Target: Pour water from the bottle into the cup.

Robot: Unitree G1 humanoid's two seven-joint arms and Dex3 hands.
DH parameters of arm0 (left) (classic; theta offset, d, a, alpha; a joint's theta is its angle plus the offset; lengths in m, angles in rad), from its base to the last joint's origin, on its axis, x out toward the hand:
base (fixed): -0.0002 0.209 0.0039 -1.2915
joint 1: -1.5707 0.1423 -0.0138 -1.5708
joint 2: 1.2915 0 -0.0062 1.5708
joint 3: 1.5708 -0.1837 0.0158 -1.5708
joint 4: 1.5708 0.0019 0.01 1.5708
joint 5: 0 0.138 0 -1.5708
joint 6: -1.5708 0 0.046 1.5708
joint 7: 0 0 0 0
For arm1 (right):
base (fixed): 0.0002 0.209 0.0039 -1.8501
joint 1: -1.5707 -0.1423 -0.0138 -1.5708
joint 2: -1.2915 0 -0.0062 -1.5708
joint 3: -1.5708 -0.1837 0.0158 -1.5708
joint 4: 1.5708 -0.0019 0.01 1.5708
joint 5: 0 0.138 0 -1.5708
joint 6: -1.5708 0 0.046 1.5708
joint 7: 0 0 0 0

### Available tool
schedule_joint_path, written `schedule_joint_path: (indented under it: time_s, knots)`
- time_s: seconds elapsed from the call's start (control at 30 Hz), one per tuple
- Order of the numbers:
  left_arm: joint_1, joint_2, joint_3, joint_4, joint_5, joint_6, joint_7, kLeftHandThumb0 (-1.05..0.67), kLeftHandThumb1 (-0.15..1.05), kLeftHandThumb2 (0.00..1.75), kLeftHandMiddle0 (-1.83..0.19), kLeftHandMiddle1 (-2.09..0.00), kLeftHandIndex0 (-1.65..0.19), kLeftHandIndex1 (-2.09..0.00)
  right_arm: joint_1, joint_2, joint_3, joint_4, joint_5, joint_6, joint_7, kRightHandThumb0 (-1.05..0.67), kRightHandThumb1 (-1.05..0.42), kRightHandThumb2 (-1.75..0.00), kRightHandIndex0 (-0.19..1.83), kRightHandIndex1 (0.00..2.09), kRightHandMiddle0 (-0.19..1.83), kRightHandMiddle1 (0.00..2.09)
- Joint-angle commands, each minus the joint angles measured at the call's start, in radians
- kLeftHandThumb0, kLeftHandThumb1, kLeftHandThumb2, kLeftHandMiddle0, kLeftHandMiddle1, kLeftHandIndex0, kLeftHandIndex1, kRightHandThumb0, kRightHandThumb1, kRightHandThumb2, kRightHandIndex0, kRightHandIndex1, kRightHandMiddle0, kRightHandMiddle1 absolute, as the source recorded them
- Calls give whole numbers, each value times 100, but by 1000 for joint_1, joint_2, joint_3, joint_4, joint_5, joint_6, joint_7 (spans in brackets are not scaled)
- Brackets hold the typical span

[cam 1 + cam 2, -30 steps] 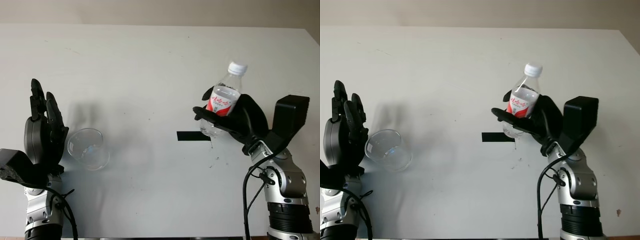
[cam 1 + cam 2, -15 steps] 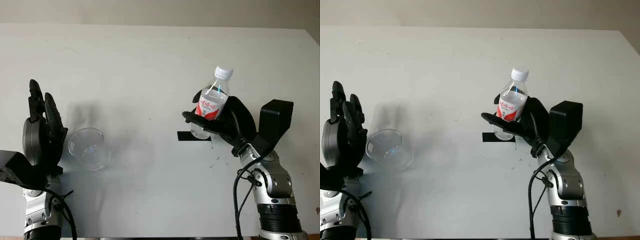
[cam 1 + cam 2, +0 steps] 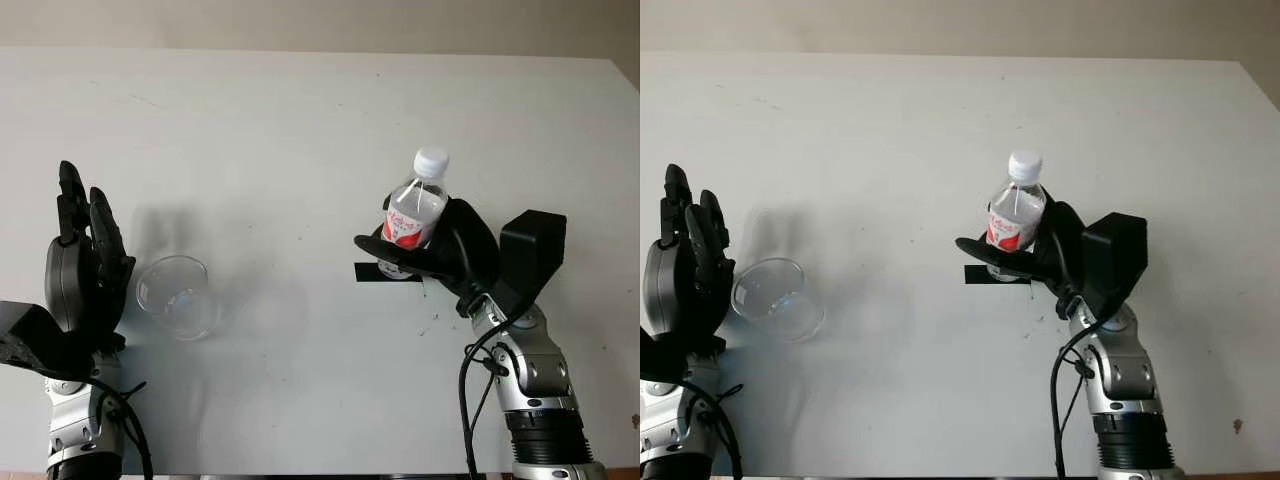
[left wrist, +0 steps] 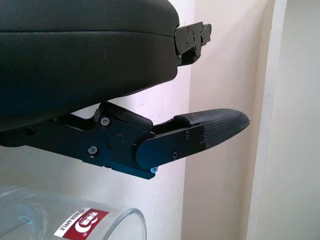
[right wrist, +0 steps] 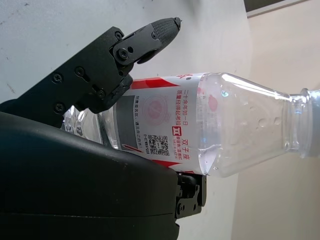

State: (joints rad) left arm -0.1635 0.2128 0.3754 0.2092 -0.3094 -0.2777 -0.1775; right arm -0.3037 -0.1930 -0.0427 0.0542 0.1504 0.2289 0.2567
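A clear plastic water bottle (image 3: 412,215) with a red and white label and a white cap stands upright in my right hand (image 3: 425,262), whose fingers are curled round its lower body, right of the table's middle. The right wrist view shows the bottle (image 5: 210,140) close up, partly filled with water. A clear glass cup (image 3: 178,296) sits on the white table (image 3: 300,130) at the left. My left hand (image 3: 82,275) is open and upright just left of the cup, apart from it. In the left wrist view the cup's rim (image 4: 75,220) carries a small red sticker.
A short strip of black tape (image 3: 372,272) lies on the table just under the bottle and right hand. The table's far edge meets a beige wall.
My right hand has carried the bottle leftward and lower, and the bottle has come more upright. The left hand and the cup have stayed where they were.
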Motion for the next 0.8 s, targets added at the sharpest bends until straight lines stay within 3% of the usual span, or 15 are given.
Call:
schedule_joint_path:
  time_s: [0.0,0.3,0.5,0.6,0.7,0.77]
  knots:
    - [8,9,4,8,1,2,-2,-68,105,68,19,-1,19,0,19,-5,5,11,-11,-22,7,-26,-105,-24,34,209,-10,209]
    - [9,8,5,11,4,-4,-1,-68,105,68,19,-1,19,0,32,-27,15,20,-25,-17,67,-29,-105,-19,30,209,-19,209]
    - [15,11,4,5,3,-1,-4,-68,105,69,19,-2,19,0,55,-39,25,21,-56,-51,72,-41,-99,-6,-10,204,-17,206]
    - [15,11,5,0,0,5,-3,-67,105,69,19,-1,19,0,61,-46,24,36,-62,-71,83,-49,-94,-5,-14,168,-15,166]
    - [17,11,5,-2,0,7,-1,-67,105,69,19,-2,19,0,70,-61,29,53,-83,-126,98,-56,-93,-5,-1,99,-4,98]
    - [17,12,6,1,-2,4,-4,-68,105,69,19,-1,19,0,77,-64,26,63,-83,-159,104,-59,-93,-5,13,39,5,54]
